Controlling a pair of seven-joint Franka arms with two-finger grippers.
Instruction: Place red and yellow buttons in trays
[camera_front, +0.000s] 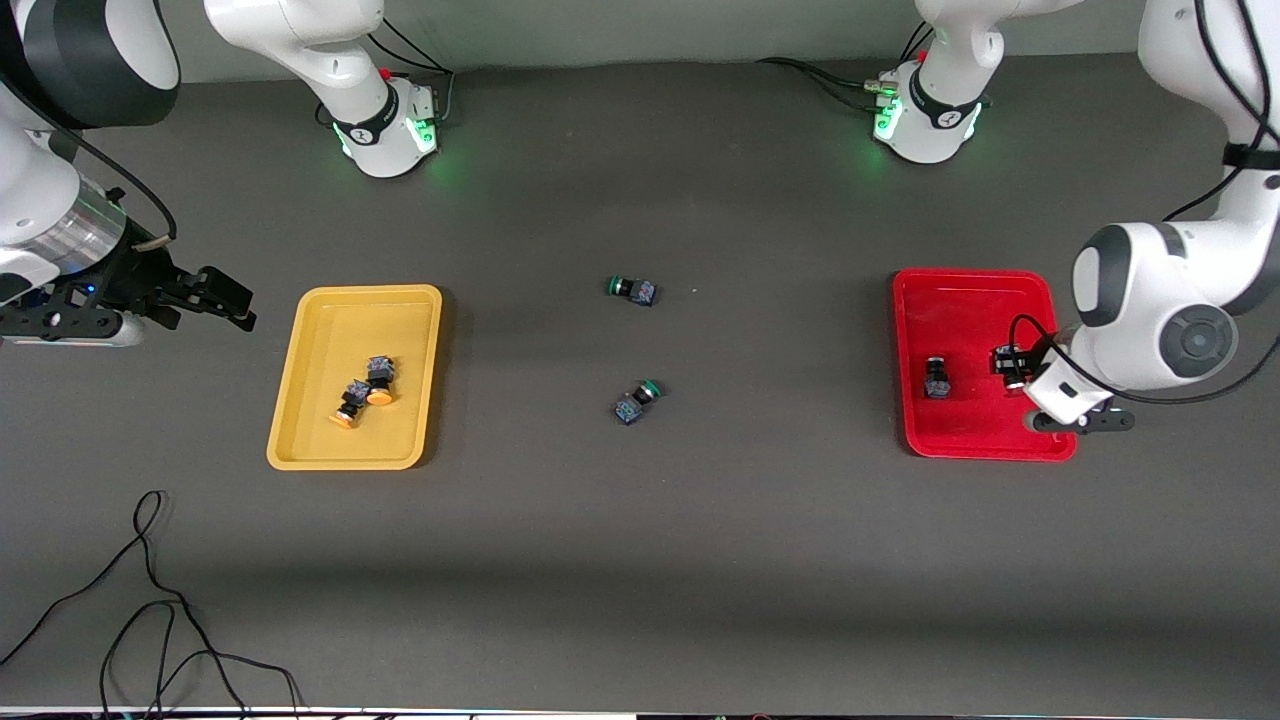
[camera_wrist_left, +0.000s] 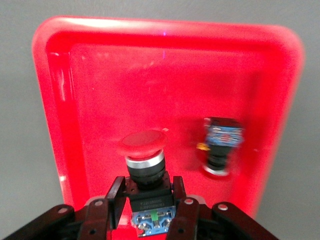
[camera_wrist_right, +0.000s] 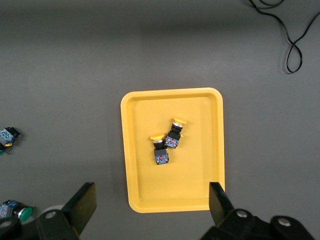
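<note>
The red tray (camera_front: 975, 440) lies toward the left arm's end of the table. One red button (camera_front: 937, 378) lies in it on its side, and it also shows in the left wrist view (camera_wrist_left: 220, 142). My left gripper (camera_front: 1012, 368) is low over this tray (camera_wrist_left: 150, 75), shut on the dark body of a second red button (camera_wrist_left: 146, 165), cap pointing away from the hand. The yellow tray (camera_front: 355, 455) holds two yellow buttons (camera_front: 380, 380) (camera_front: 348, 405). My right gripper (camera_front: 215, 298) is open and empty, up beside the yellow tray (camera_wrist_right: 172, 200).
Two green-capped buttons (camera_front: 632, 290) (camera_front: 637, 400) lie on the dark table between the trays. Loose black cables (camera_front: 150, 610) lie near the table's front edge at the right arm's end. The robot bases stand along the back.
</note>
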